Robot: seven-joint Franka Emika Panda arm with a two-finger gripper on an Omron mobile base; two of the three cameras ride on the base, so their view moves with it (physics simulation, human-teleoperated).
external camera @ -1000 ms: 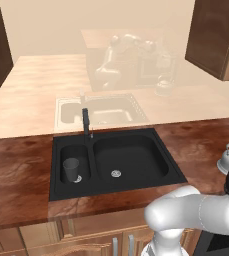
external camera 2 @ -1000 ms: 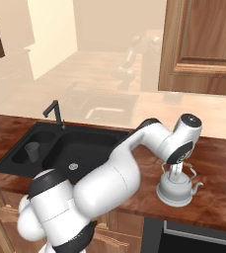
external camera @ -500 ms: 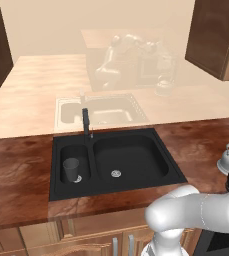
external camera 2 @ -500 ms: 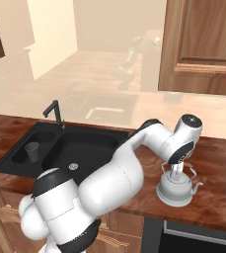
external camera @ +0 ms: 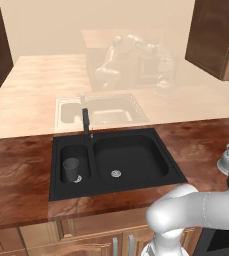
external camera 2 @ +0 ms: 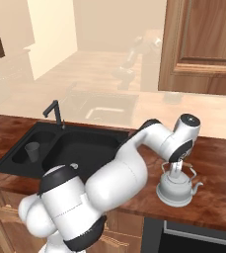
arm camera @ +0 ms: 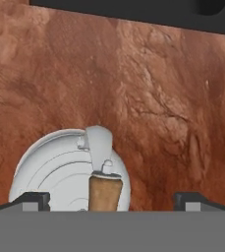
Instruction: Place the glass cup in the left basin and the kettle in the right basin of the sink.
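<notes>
Kettle (arm camera: pixel 70 170) directly beneath the spread claw (arm camera: pixel 111 199), handle between fingertips.

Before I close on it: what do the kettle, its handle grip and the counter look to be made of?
Kettle: pale silvery, smooth with a soft sheen, probably metal. Its handle grip: matte tan, possibly wood or cork. Counter: reddish-brown, veined, glossy, looking like polished wood or stone; the render leaves that open.
</notes>
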